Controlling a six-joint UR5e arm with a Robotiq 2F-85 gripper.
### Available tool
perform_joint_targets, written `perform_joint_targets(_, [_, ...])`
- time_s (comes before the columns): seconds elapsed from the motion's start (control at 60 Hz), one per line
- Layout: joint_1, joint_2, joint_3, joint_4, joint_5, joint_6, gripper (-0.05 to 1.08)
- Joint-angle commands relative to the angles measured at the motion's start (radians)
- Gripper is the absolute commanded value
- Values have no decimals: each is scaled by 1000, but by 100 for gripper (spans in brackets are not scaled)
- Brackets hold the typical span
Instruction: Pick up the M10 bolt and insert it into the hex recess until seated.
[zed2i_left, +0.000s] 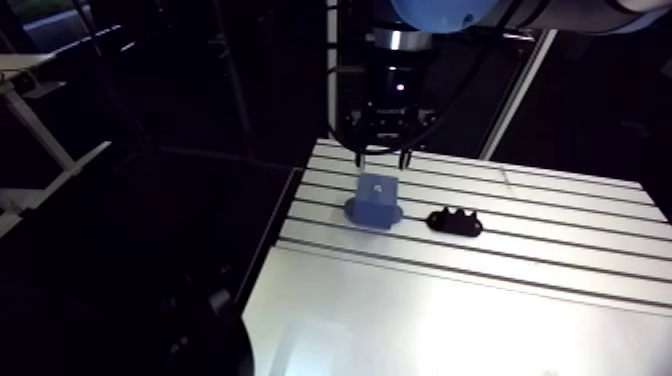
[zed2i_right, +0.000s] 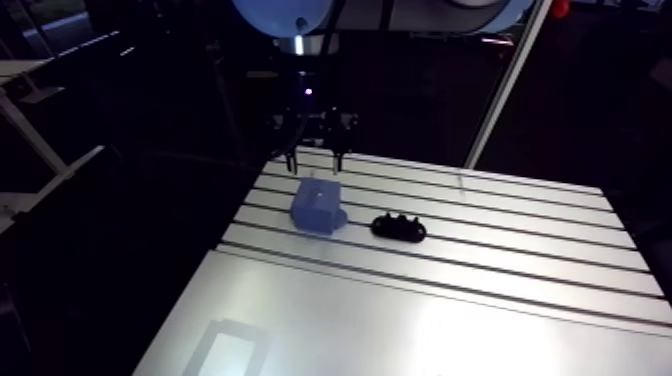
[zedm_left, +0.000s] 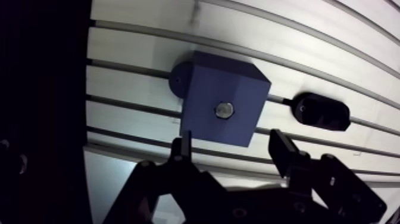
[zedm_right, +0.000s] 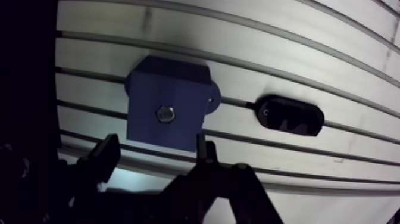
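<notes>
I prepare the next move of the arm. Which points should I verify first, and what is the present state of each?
1. Gripper open and holding nothing: ok.
2. Bolt in the top face of the blue block: ok.
3. Bolt fully seated in its recess: cannot tell.
4. Gripper above the block, with the bolt between the lines of its fingers: ok.
5. Black part lying apart from the block, not under the gripper: ok.
6. Block standing flat on the table: ok.
</notes>
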Motion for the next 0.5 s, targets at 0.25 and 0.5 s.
perform_joint_targets(0.25, [-3, -39, -149, 242, -55, 36, 0])
perform_joint_targets(0.5, [-30, -100, -183, 280, -63, 60, 1])
